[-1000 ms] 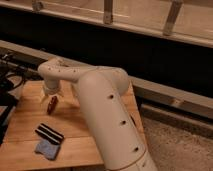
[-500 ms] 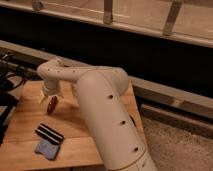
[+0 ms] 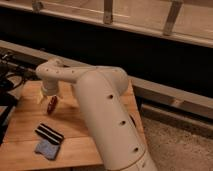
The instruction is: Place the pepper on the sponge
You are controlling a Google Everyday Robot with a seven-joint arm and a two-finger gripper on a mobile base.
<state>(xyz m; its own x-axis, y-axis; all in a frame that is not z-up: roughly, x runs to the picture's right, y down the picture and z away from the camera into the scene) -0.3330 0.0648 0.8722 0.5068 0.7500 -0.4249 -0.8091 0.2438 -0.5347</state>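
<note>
Though my arm (image 3: 102,112) hides much of the wood table (image 3: 69,126), the gripper (image 3: 50,96) clamps the pepper (image 3: 51,105) above it. Dark wall (image 3: 130,55) behind.

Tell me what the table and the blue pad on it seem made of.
Table: looks like wood, matte, with visible plank seams. Blue pad: probably soft sponge or cloth, dull, edges uneven. The gripper hangs over the table's far side, at the red pepper.

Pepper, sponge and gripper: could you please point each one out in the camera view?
pepper (image 3: 51,106), camera view, middle of its red body.
sponge (image 3: 47,149), camera view, centre of its blue top.
gripper (image 3: 50,98), camera view, between its jaws, left of the picture, closed on the pepper.
</note>
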